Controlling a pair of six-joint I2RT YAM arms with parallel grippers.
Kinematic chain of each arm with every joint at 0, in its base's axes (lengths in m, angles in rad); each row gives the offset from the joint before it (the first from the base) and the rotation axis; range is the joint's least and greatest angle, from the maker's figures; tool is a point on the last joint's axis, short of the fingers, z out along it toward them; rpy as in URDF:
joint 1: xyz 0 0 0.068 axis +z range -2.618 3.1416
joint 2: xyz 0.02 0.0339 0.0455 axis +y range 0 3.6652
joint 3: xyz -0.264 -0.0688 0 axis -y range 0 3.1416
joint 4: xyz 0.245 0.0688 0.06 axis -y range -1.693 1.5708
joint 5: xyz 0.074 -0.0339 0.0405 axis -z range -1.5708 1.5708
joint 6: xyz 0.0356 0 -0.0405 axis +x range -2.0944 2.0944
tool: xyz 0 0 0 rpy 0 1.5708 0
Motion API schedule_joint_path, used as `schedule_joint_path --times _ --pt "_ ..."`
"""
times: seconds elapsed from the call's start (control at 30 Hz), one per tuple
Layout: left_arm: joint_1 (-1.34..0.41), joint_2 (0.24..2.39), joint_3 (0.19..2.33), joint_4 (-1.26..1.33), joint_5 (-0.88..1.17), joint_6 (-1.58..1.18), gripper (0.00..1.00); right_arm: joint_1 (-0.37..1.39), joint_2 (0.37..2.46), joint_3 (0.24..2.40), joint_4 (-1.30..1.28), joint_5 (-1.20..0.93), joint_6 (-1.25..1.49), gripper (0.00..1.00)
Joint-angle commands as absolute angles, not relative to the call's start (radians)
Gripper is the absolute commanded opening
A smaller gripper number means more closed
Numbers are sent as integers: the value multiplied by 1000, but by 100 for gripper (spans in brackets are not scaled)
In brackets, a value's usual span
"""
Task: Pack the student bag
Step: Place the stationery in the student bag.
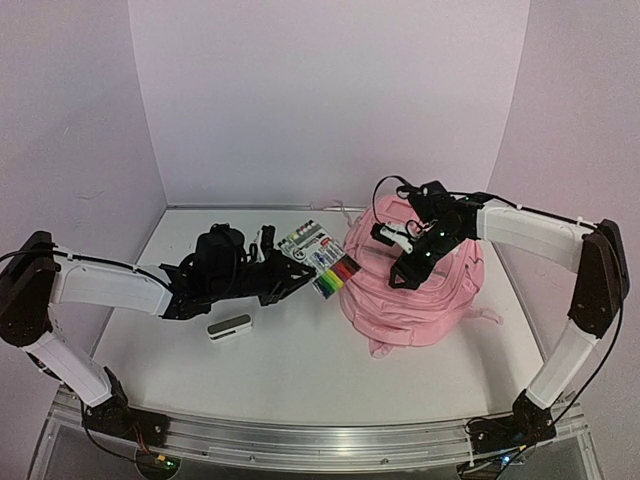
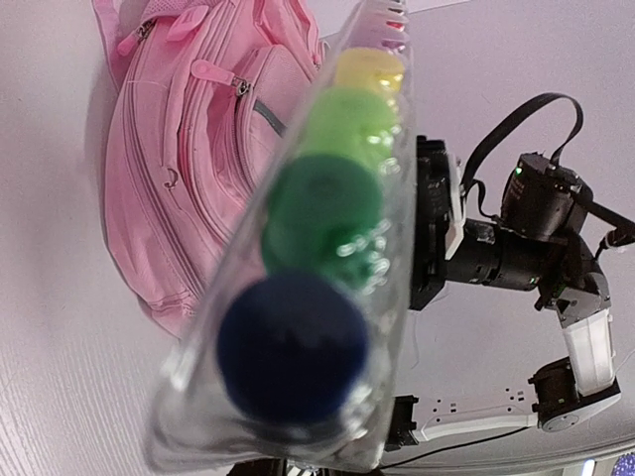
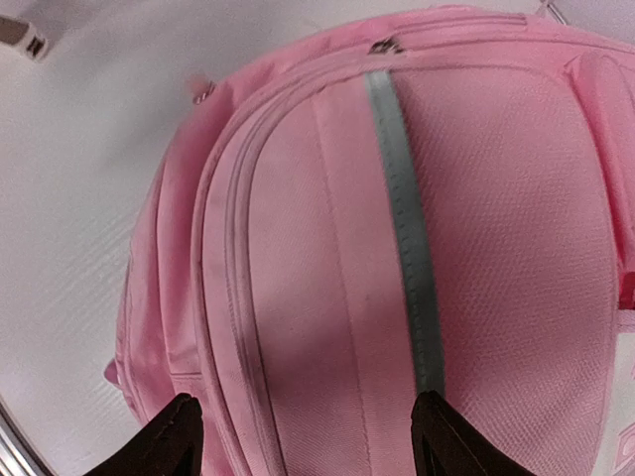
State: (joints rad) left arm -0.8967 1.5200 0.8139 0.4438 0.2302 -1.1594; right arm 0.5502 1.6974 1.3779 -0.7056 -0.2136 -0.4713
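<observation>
Risk: left end effector point(image 1: 288, 262), clamped on marker pack point(image 1: 325, 262), may jam or drop it, as right end effector point(image 3: 308, 441) hangs open over student bag point(image 1: 420, 300) showing no opening.

Bare table point(image 1: 300, 390) runs open in front of the student bag point(image 1: 420, 300). Its left flank is crowded by the marker pack point(image 1: 325, 262) in the left gripper point(image 1: 292, 268). The right gripper point(image 1: 408, 272), jaws spread, covers its top. A white block point(image 1: 230, 327) lies on the table's left half.
</observation>
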Motion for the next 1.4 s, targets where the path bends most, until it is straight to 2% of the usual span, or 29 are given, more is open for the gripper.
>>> schedule_joint_path --times 0.0,0.1,0.3,0.43,0.47,0.73,0.97,1.37 --pt "-895 1505 814 477 210 -1179 0 597 1666 1323 -673 -28 -580 70" --pt "-896 1510 813 486 214 -1183 0 600 1667 1307 -631 43 -584 62" --pt "-896 1510 809 486 216 -1184 0 600 1659 1374 -623 44 -549 31" --pt "-896 1509 808 480 216 -1182 0 600 1678 1434 -629 43 -529 3" --pt "-896 1510 809 477 217 -1180 0 601 1681 1455 -636 37 -525 0" --pt "-896 1548 861 444 283 -1152 0 600 1721 1702 -739 -197 -382 0" --pt "-894 1683 1031 374 402 -1114 0 600 1808 1889 -746 -366 -216 0" --pt "-824 1887 1239 432 555 -1289 0 601 1803 1880 -737 -494 -148 0"
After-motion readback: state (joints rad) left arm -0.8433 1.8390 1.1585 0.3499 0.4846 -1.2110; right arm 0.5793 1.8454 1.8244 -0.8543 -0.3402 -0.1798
